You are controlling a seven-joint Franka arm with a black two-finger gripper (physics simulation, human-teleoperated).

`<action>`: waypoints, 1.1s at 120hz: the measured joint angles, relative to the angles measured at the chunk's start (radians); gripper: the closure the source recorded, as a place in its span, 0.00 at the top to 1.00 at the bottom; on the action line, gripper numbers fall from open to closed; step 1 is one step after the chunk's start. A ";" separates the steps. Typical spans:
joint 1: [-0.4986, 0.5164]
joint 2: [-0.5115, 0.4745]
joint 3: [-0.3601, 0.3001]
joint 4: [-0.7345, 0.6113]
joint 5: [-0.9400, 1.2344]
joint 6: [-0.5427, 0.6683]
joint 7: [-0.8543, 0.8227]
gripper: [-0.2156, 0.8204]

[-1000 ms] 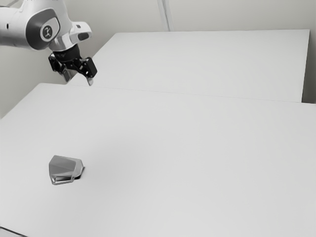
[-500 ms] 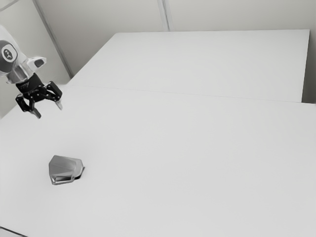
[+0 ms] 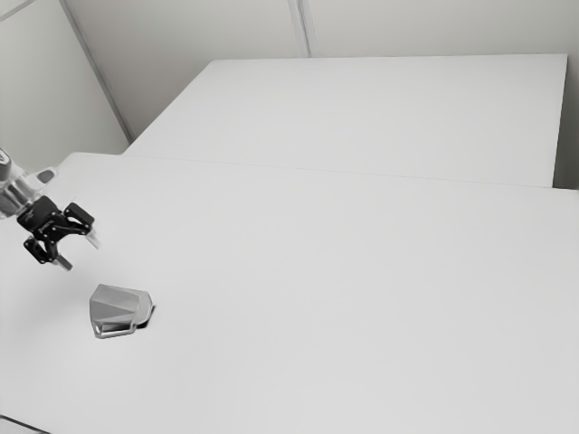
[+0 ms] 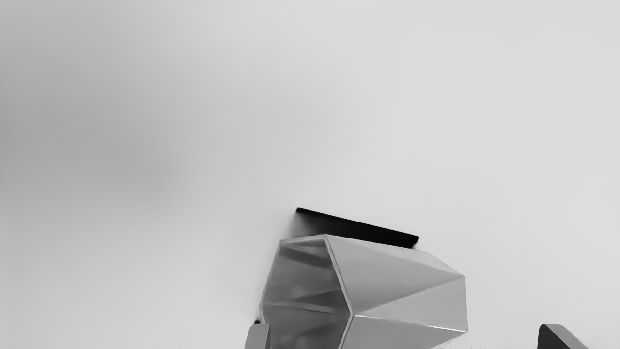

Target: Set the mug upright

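- Thin dark line (image 3: 25, 424) noted at the nearest corner of the exterior view, low on that view's left.
- Just beyond it, mug (image 3: 119, 309) found lying on its side on the counter (image 3: 362, 298), not upright. Body grey, faceted, with flat angular panels; a thin-edged loop seen along the side turned to the exterior camera.
- In the wrist view, the mug's open mouth is shown near one fingertip (image 4: 257, 337), its inside in shade; the closed end is pointed toward the side of the other fingertip. That near fingertip is seen across the lower edge of the mouth. Part of the body is cut off by the picture's edge.
- Black strip (image 4: 358, 228) recorded close along one flank of the mug, on the side away from the fingertips.
- Hand (image 3: 79, 252) held above the counter, farther back than the mug and more to the exterior view's left. Fingers spread wide, with a broad gap between the tips; nothing gripped. Mug seen apart from the hand in the exterior view.
- Arm (image 3: 16, 194) brought in from the exterior view's left edge, pale and metallic behind the black hand.
- Broad white surface (image 3: 380, 108) observed past the counter, a faint line marked where the two meet.
- Farthest: pale wall (image 3: 452, 25), crossed by an upright grey strip (image 3: 304, 32).
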 joint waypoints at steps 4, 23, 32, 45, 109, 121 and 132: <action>0.013 0.014 0.000 -0.001 -0.009 -0.004 0.025 0.79; 0.050 0.051 0.001 -0.005 -0.032 -0.027 0.132 0.79; 0.061 0.071 0.008 -0.010 -0.046 -0.041 0.176 0.79; 0.066 0.085 0.015 -0.033 -0.075 -0.055 0.232 0.79; 0.063 0.109 0.026 -0.155 -0.306 -0.091 0.373 0.79; 0.056 0.109 0.026 -0.166 -0.334 -0.095 0.383 0.79; 0.050 0.109 0.024 -0.169 -0.345 -0.097 0.389 0.69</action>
